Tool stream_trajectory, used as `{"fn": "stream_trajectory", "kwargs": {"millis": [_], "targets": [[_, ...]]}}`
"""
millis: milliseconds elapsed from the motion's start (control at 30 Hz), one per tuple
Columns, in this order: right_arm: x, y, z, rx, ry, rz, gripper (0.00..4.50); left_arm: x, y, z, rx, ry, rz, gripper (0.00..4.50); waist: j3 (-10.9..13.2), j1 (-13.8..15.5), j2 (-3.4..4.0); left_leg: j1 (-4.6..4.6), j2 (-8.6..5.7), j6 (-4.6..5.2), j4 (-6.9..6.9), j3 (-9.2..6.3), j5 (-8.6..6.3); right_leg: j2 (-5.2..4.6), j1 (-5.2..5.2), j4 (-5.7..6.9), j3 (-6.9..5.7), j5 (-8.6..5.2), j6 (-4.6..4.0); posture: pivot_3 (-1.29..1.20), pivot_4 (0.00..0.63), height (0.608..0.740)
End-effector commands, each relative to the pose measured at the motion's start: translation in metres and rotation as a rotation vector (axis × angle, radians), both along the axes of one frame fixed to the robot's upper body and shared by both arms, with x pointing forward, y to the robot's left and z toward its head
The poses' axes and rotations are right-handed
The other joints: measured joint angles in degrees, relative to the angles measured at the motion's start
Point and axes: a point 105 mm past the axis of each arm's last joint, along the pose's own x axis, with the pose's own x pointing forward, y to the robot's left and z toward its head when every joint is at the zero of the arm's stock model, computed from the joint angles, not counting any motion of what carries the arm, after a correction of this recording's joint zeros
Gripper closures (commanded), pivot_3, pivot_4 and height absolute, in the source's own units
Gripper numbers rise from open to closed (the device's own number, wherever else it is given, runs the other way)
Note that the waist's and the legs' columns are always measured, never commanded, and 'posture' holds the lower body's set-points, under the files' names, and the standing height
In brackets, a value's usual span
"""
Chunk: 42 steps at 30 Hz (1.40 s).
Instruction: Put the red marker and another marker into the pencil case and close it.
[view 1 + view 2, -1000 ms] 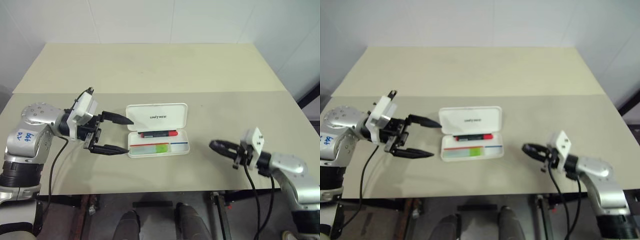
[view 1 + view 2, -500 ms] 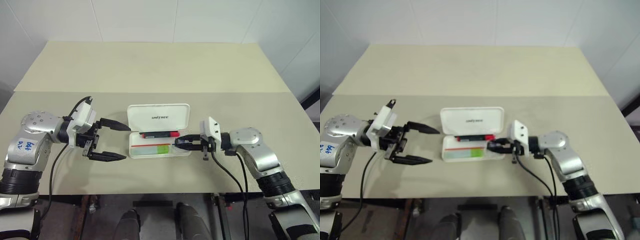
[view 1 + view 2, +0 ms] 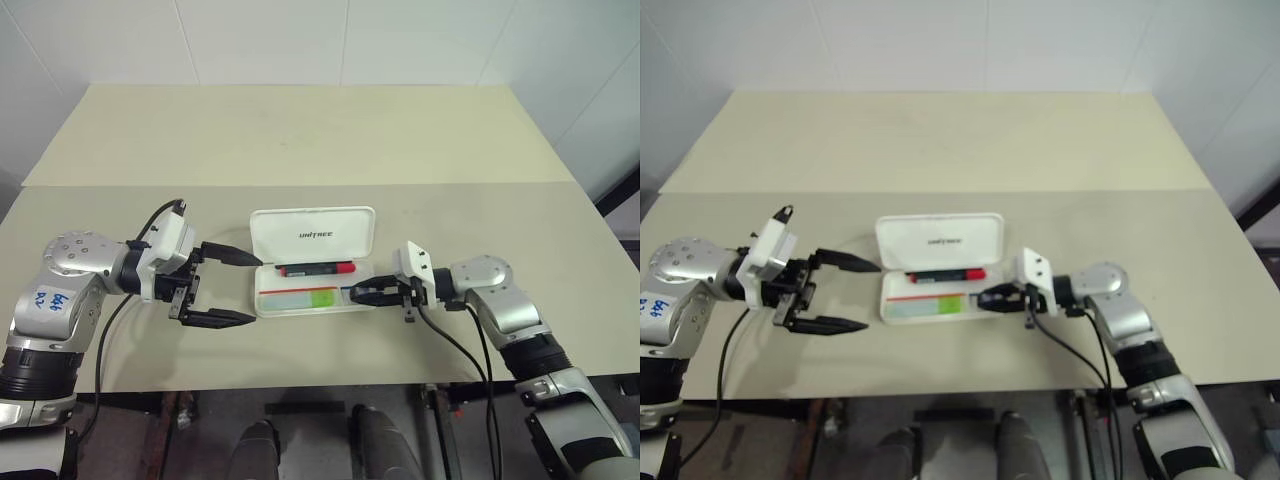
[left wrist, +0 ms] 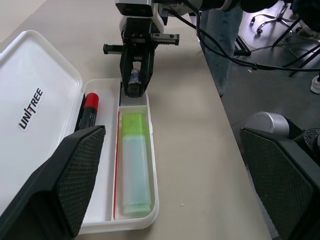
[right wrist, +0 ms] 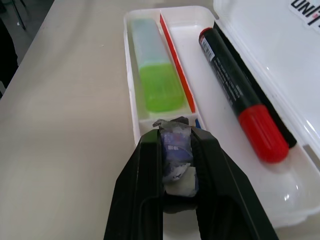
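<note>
While its lid stands open, the pencil case (image 3: 317, 288) holds the red marker (image 3: 317, 268); another marker (image 3: 298, 298).

One pencil case (image 3: 313, 260), lid up; one red marker (image 3: 316, 268) and one green highlighter (image 3: 298, 298) inside; one small blue-white object (image 5: 174, 150) pinched in right gripper (image 3: 356, 296); one table (image 3: 300, 140)
</note>
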Motion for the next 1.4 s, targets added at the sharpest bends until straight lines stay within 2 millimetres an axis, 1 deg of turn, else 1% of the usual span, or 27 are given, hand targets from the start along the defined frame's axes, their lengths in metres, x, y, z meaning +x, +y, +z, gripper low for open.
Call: {"fn": "stream_trajectory", "kwargs": {"millis": [33,233,433,600,633,700,733,833,1067,1167,1267,1300,1400], "targets": [[0.002,0.007,0.011,0.012,-0.048,0.031,4.09,-0.003,0.002,0.011,-0.009,-0.048,-0.001,0.0,0.0,0.0,0.0,0.0,0.0,0.0,0.0,0.0,0.0,0.0,0.0,0.0,0.0,0.0,0.0,0.0,0.15,0.74],[0.003,0.009,0.01,0.011,-0.044,0.033,4.09,-0.002,0.002,0.011,-0.009,-0.054,0.002,0.0,0.0,0.1,0.01,-0.01,0.0,0.0,-0.01,0.0,0.0,0.0,0.0,-0.01,0.0,0.0,0.0,0.0,0.15,0.74],[0.005,0.001,0.006,-0.012,-0.034,0.018,1.94,-0.001,0.002,0.012,-0.008,-0.062,0.006,0.0,0.0,0.1,0.01,0.0,0.0,0.0,0.0,0.0,0.0,0.0,0.0,0.0,0.0,0.0,0.0,0.0,0.15,0.74],[0.004,0.0,0.009,-0.013,-0.041,0.023,0.08,-0.001,0.001,0.013,-0.009,-0.064,0.006,0.0,0.0,0.0,0.01,0.0,0.0,0.0,-0.01,0.0,0.0,0.0,0.0,-0.01,0.0,0.0,0.0,0.0,0.15,0.74],[0.005,0.001,0.012,-0.001,-0.048,0.023,0.03,0.0,0.001,0.013,-0.01,-0.064,0.006,0.0,0.0,0.0,0.01,0.0,0.0,0.0,-0.01,0.0,0.0,0.0,0.0,0.0,0.0,0.0,0.0,0.0,0.15,0.74],[0.006,0.004,0.019,0.03,-0.058,0.019,0.03,0.0,0.001,0.013,-0.012,-0.065,0.006,0.0,0.0,0.0,0.01,0.0,0.0,0.0,-0.01,0.0,0.0,0.0,0.0,0.01,0.0,0.0,0.0,0.0,0.15,0.74],[0.006,0.007,0.027,0.063,-0.067,0.018,0.03,0.001,0.001,0.013,-0.016,-0.064,0.008,0.0,0.0,0.0,0.01,0.0,0.0,0.0,-0.01,0.0,0.0,0.0,0.0,0.01,0.0,0.0,0.0,0.0,0.15,0.74],[0.001,0.01,0.042,0.108,-0.087,0.025,0.03,0.002,0.001,0.013,-0.023,-0.063,0.013,0.0,0.0,0.0,0.02,0.0,0.0,0.0,0.0,0.0,0.0,0.0,0.0,0.01,0.0,0.0,0.01,0.0,0.15,0.74],[-0.005,0.011,0.049,0.12,-0.102,0.023,0.03,0.002,0.0,0.012,-0.027,-0.057,0.011,0.0,0.0,0.1,0.02,-0.01,0.0,0.0,-0.01,0.0,0.0,0.0,0.0,-0.01,0.0,0.0,0.0,0.0,0.15,0.74],[-0.013,0.022,0.055,0.14,-0.111,0.065,0.03,0.003,-0.001,0.012,-0.028,-0.056,0.008,0.0,0.0,0.1,0.02,-0.01,0.0,0.0,-0.01,0.0,0.0,0.0,-0.01,0.0,0.0,0.0,0.0,0.0,0.15,0.74],[-0.018,0.028,0.052,0.123,-0.107,0.094,0.59,0.004,-0.002,0.012,-0.03,-0.056,0.006,0.0,0.0,0.1,0.02,-0.01,0.0,0.0,-0.01,0.0,0.0,0.0,-0.01,0.0,0.0,0.0,0.0,0.0,0.15,0.74],[-0.018,0.029,0.049,0.108,-0.11,0.098,0.9,0.004,-0.002,0.012,-0.031,-0.056,0.005,0.0,0.0,0.1,0.02,-0.01,0.0,0.0,-0.01,0.0,0.0,0.0,-0.01,0.0,-0.01,0.0,0.0,0.0,0.15,0.74],[-0.019,0.032,0.044,0.081,-0.117,0.117,2.07,0.004,-0.002,0.012,-0.032,-0.055,0.003,0.0,0.0,0.1,0.02,-0.01,0.0,0.0,-0.01,0.0,0.0,0.0,-0.01,-0.02,0.0,0.0,0.0,0.0,0.15,0.74]]}}
